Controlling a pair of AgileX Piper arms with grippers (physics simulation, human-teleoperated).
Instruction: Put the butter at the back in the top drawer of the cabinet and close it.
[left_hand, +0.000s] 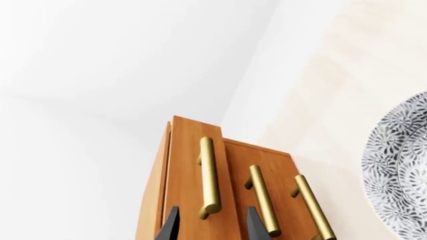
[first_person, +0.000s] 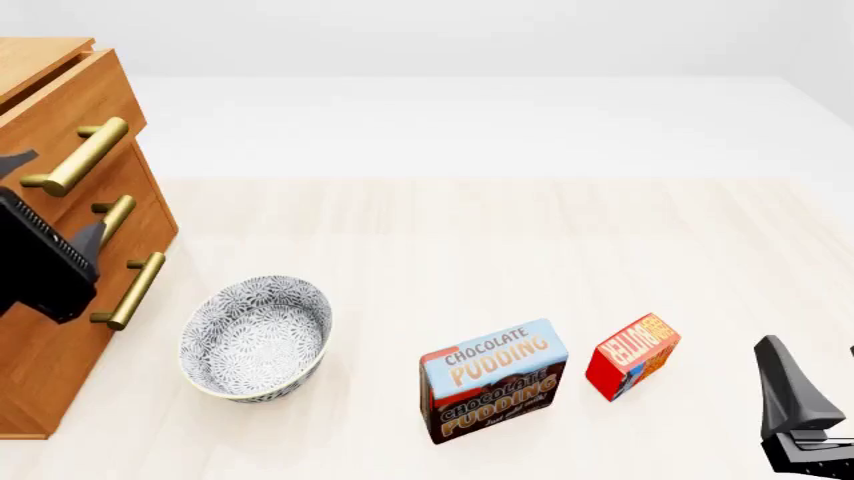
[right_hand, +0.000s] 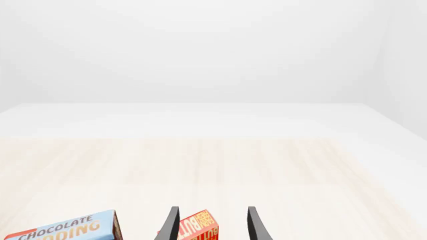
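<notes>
The butter (first_person: 633, 356), a small red and orange box, stands on the table right of centre; it also shows in the right wrist view (right_hand: 199, 227). The cabinet (first_person: 54, 330) stands at the left edge. Its top drawer (first_person: 80, 105) stands out a little from the lower drawer fronts, and its brass handle (first_person: 76, 157) shows in the left wrist view (left_hand: 208, 175). My left gripper (first_person: 54, 200) is open, with its fingers either side of that handle's near end (left_hand: 212, 225). My right gripper (first_person: 821, 375) is open and empty, to the right of the butter and nearer the front, apart from it (right_hand: 213, 225).
A blue-and-brown Chocolate Pudding box (first_person: 494, 380) stands just left of the butter. A patterned bowl (first_person: 256, 338) sits next to the cabinet's lower drawers. Two lower drawer handles (first_person: 128, 290) stick out below the top one.
</notes>
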